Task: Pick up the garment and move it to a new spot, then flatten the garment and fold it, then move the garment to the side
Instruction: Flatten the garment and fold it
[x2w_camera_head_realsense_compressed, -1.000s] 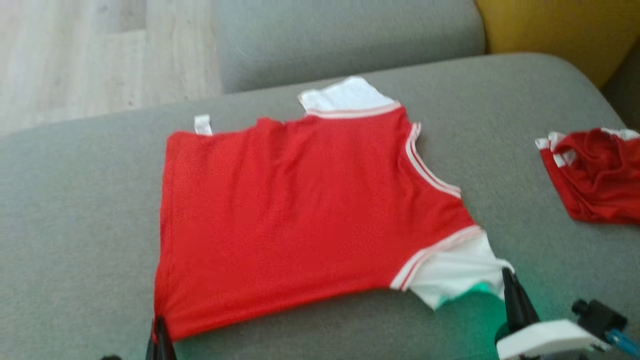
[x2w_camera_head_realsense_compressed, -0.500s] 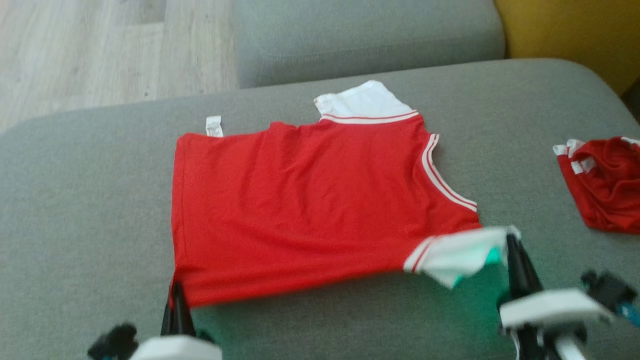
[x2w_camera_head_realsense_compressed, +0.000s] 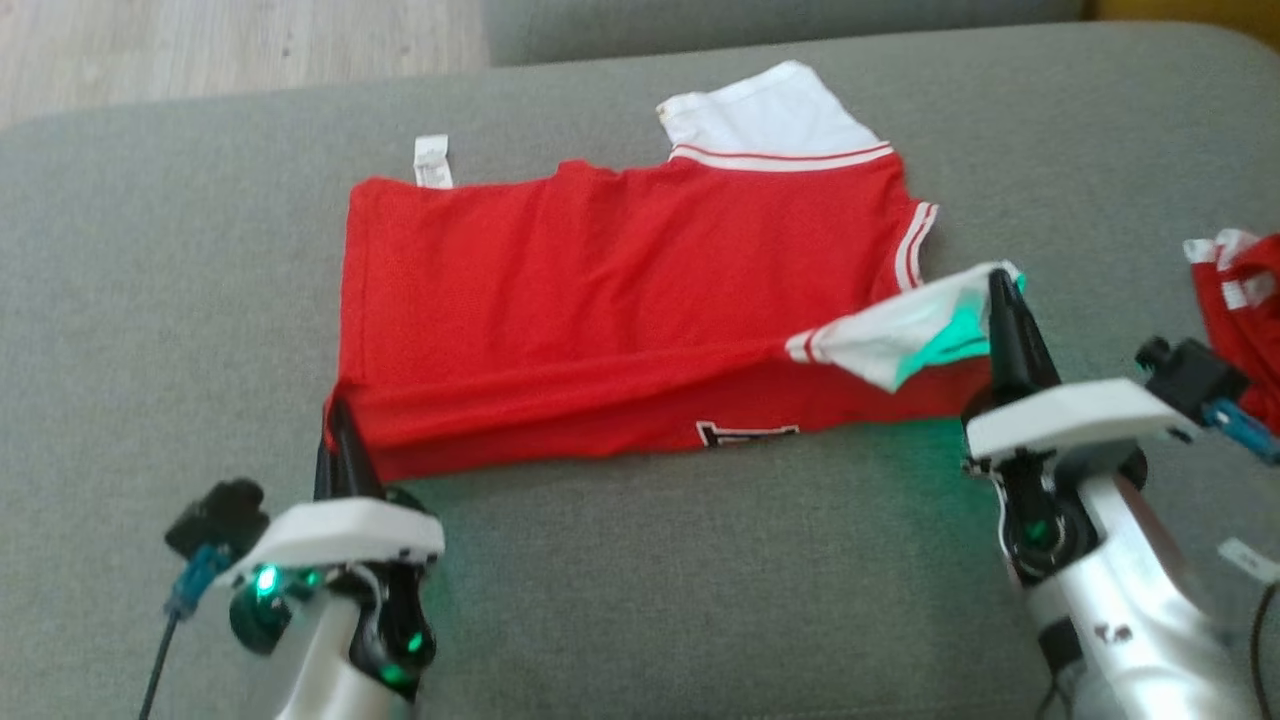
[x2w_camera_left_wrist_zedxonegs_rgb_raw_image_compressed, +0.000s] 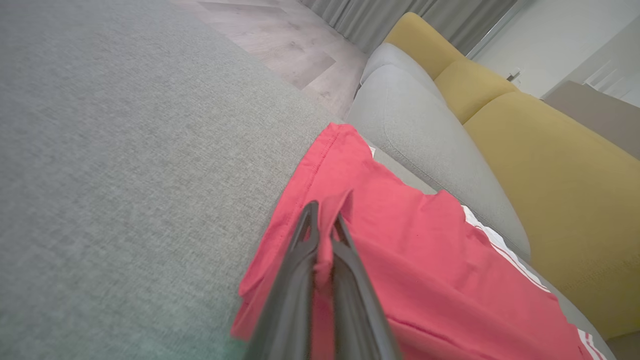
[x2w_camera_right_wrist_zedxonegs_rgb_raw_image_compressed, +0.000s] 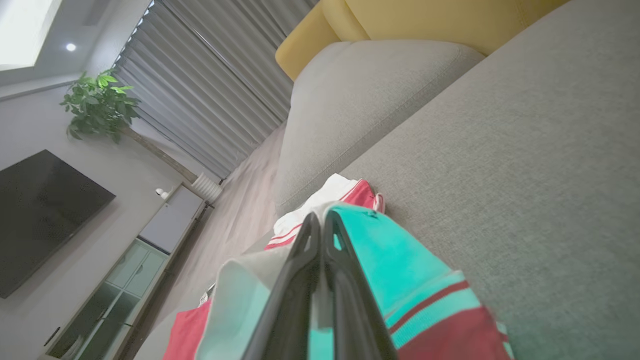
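L gripper (x2w_camera_head_realsense_compressed: 338, 425) & R gripper (x2w_camera_head_realsense_compressed: 1000, 290) both pinched tight on garment (x2w_camera_head_realsense_compressed: 600, 260) near edge, now raised vs 1 s ago; far edge ahead of tips, so fold's underway.

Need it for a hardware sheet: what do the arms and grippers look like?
The left gripper and right gripper each have two long, dark, tapering fingers on a white plate. Glossy silver forearms, green lights, a black module with blue connector at each wrist.

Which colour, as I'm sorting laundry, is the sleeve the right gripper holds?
The sleeve is white with red-striped band, tinted green near the right gripper; clearest in head view.
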